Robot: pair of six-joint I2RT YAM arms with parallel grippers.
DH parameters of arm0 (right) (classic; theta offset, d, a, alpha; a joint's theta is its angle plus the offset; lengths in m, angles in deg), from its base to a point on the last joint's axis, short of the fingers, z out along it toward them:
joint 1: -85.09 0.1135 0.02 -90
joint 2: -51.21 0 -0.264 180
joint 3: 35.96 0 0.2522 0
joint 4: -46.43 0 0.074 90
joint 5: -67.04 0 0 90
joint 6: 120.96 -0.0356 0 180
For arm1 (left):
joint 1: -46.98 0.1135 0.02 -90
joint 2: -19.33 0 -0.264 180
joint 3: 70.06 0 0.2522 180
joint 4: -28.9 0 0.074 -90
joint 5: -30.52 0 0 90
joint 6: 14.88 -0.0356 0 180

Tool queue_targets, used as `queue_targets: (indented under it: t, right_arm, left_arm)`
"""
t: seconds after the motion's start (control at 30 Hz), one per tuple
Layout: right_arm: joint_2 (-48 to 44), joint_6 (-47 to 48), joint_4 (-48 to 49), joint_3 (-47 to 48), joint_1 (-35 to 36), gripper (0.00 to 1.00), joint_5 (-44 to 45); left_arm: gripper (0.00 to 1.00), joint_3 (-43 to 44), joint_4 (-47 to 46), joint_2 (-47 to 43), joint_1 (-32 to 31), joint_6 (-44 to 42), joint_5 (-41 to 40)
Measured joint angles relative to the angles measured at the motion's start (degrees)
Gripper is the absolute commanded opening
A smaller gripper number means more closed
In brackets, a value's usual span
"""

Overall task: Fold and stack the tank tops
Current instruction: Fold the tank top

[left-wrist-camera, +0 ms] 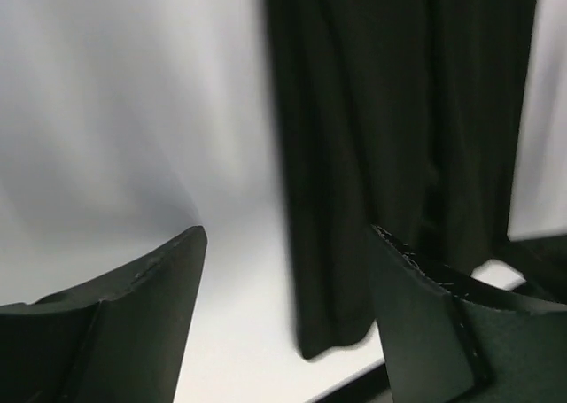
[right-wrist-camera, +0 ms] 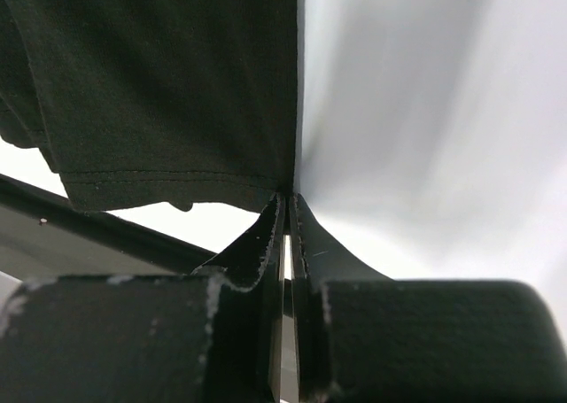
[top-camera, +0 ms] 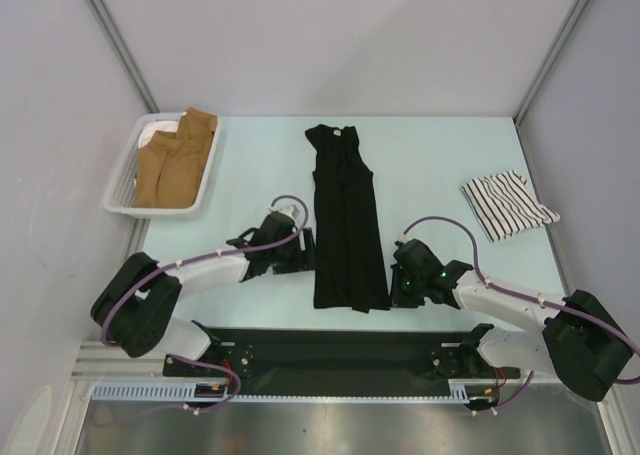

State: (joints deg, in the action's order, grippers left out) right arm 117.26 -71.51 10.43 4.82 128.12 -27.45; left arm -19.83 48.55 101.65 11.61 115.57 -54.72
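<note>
The black top point(top-camera: 345, 225) lies folded lengthwise mid-table. My left gripper point(left-wrist-camera: 288, 235) gapes beside it, empty. My right gripper point(right-wrist-camera: 286, 199) has its fingers together at the hem corner, likely anchoring it, though I can't confirm cloth between them.

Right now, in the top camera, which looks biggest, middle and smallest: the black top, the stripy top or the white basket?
1. black tank top, laid out long.
2. white basket, close behind; hard to separate from it.
3. striped tank top, folded, clearly smallest.
</note>
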Motion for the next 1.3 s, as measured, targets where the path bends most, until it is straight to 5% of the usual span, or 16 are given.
queue_targets:
  t: [0.17,0.43,0.63,0.73,0.83,0.9,1.1,1.13,1.3]
  right_arm:
    - [-0.48,0.02,-0.9,0.0,0.0,0.05,0.07]
    - [-1.27,0.0,-1.86,0.0,0.0,0.04,0.09]
    - [-2.56,-0.02,-2.86,0.0,0.0,0.03,0.11]
    - [-3.02,-0.02,-3.08,0.0,0.0,0.02,0.11]
    - [-3.06,-0.02,-3.26,0.0,0.0,0.01,0.11]
    - [-3.06,-0.02,-3.28,0.0,0.0,0.01,0.11]
    - [-3.1,-0.02,-3.26,0.0,0.0,0.0,0.09]
    - [-3.1,-0.02,-3.26,0.0,0.0,0.0,0.07]
    - [-3.37,-0.04,-3.37,0.0,0.0,0.0,0.02]
  left_arm:
    - [0.74,-4.79,-3.13,-4.15,-9.94,5.35,-0.94]
    - [0.6,-9.4,-5.49,-7.48,-14.82,13.14,-3.17]
    - [0.33,-13.16,-9.25,-7.91,-18.88,18.99,-3.17]
    - [0.35,-14.36,-9.9,-8.39,-20.39,21.7,-3.61]
    - [0.5,-15.1,-9.64,-9.7,-21.27,23.58,-4.44]
    - [0.52,-15.74,-9.14,-11.47,-21.64,24.68,-4.85]
    - [0.17,-18.32,-7.69,-14.05,-21.81,26.93,-6.58]
    - [0.0,-18.36,-7.67,-13.77,-21.84,27.04,-6.82]
    - [0.0,-15.32,-6.4,-10.49,-21.9,26.56,-8.09]
